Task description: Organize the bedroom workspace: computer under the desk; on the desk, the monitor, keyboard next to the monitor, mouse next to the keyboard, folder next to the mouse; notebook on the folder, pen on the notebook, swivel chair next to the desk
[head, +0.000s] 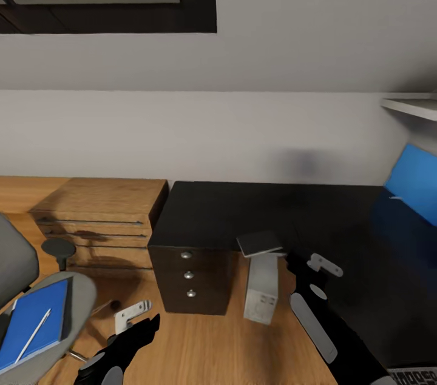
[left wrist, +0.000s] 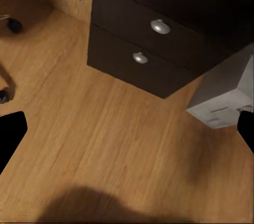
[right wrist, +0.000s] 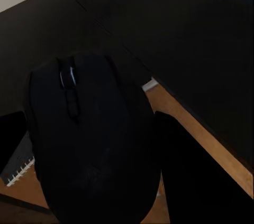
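Counting one mouse (right wrist: 92, 139), three knobs (left wrist: 160, 26).

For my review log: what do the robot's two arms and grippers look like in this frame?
Both arms are matte black. In the head view the right arm carries an elongated light grey oval panel, and a light grey bracket sits near the right gripper. The left arm has a rounded grey patch, with a similar pale bracket near the left gripper. Gripper fingers are plain black. No cables visible.

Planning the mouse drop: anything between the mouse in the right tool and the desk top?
Nothing visible: the desk top ahead of the mouse looks bare. A spiral notebook lies at the edge, off to the side.
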